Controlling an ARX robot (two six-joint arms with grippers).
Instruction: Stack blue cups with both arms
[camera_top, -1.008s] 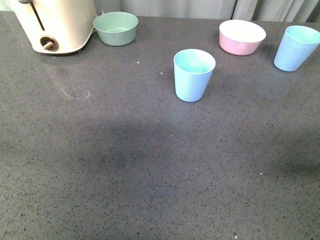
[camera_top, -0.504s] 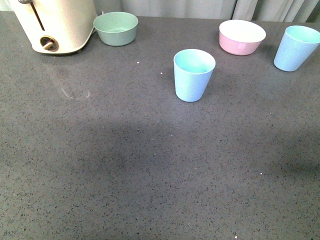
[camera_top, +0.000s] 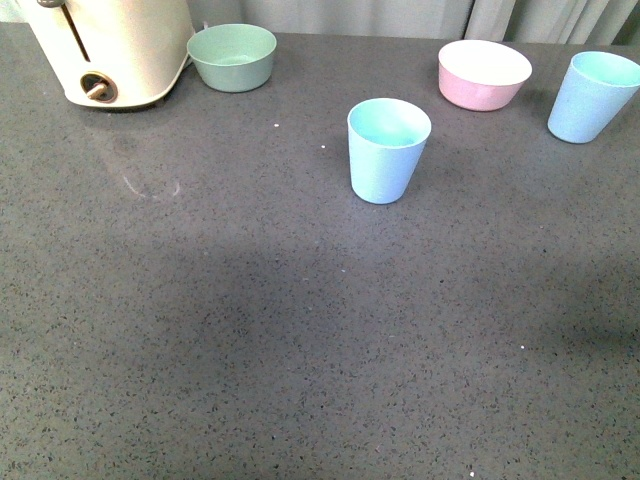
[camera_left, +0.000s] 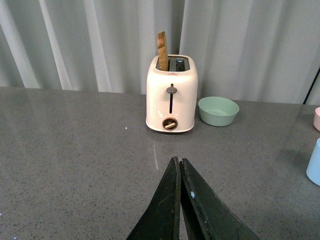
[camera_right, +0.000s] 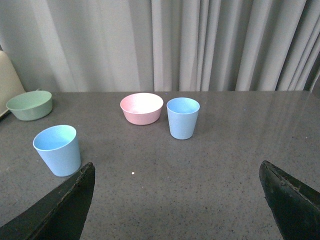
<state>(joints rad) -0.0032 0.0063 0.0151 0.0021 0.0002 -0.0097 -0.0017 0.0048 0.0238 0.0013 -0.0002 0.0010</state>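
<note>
Left pincer (camera_left: 179, 161) clenched empty, right pincer (camera_right: 176, 167) released; pink bowl (camera_right: 141, 108) just beside far blue cup (camera_right: 182, 118).

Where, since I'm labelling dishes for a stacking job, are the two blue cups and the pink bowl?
middle blue cup (camera_top: 385, 170): front view, on its outer wall.
right blue cup (camera_top: 588, 105): front view, on its outer wall.
pink bowl (camera_top: 480, 95): front view, on its pink outer side.
</note>
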